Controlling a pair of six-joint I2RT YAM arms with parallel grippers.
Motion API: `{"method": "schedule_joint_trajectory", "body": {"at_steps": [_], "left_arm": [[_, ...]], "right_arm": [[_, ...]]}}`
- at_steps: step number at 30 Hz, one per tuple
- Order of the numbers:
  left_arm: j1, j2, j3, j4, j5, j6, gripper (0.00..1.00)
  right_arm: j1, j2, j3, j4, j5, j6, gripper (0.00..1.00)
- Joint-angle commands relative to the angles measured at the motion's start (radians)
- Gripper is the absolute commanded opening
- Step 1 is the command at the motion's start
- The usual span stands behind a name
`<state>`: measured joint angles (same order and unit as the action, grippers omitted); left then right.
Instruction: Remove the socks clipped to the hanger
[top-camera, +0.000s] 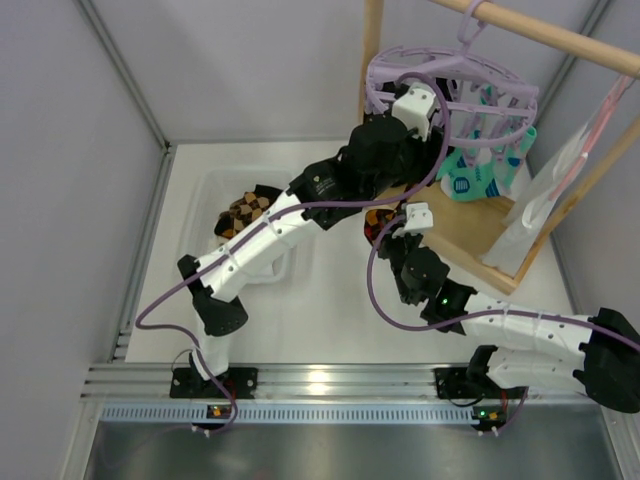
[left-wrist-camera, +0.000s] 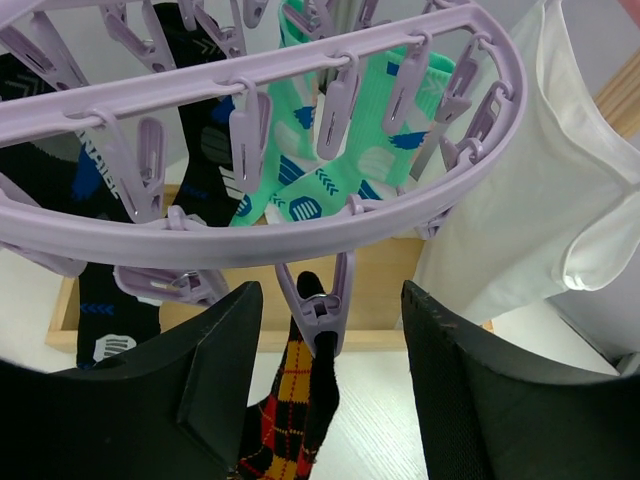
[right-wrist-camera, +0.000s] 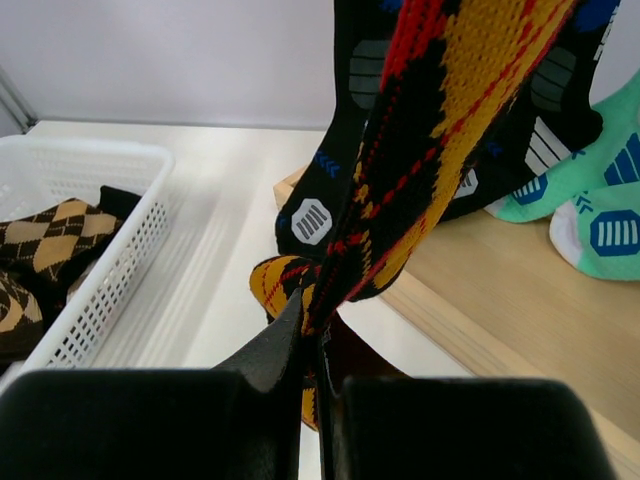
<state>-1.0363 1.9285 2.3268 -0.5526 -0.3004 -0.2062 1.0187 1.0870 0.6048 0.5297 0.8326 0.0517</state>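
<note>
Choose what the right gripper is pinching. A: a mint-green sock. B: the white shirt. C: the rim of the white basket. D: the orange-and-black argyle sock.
D: the right wrist view shows the right gripper closed on the orange-and-black argyle sock, which hangs from a lavender clip.

- Bright, even overhead light on the white tabletop (top-camera: 340, 320); shadows there are soft.
- Hot glare spot on the ribbed silver metal rail (top-camera: 320, 380).
- Left wrist view: white hanging cloth (left-wrist-camera: 520, 200) nearly blown out.
- Right wrist view: orange-and-black argyle sock (right-wrist-camera: 430, 150) crisp; black right gripper (right-wrist-camera: 312, 335) a dark, featureless mass.
</note>
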Motion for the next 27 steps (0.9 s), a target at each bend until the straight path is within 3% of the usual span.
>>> {"method": "schedule_joint_trajectory", "body": {"at_steps": [1, 13, 18, 23, 27], "left_arm": [[-0.007, 0.01, 0.04, 0.033, 0.004, -0.012, 0.62], [-0.004, 0.056, 0.066, 0.068, -0.049, 0.044, 0.61], [-0.004, 0.078, 0.088, 0.074, -0.063, 0.059, 0.44], [-0.002, 0.078, 0.086, 0.075, -0.082, 0.064, 0.15], [-0.002, 0.064, 0.063, 0.075, -0.086, 0.065, 0.14]], "right_arm": [[0.021, -0.001, 0.053, 0.018, -0.012, -0.007, 0.0], [0.044, -0.01, 0.047, 0.029, -0.026, -0.024, 0.0], [0.05, -0.018, 0.038, 0.03, -0.024, -0.027, 0.0], [0.054, -0.05, 0.007, 0.029, -0.015, -0.018, 0.0], [0.054, -0.094, -0.057, 0.018, -0.018, 0.01, 0.0]]}}
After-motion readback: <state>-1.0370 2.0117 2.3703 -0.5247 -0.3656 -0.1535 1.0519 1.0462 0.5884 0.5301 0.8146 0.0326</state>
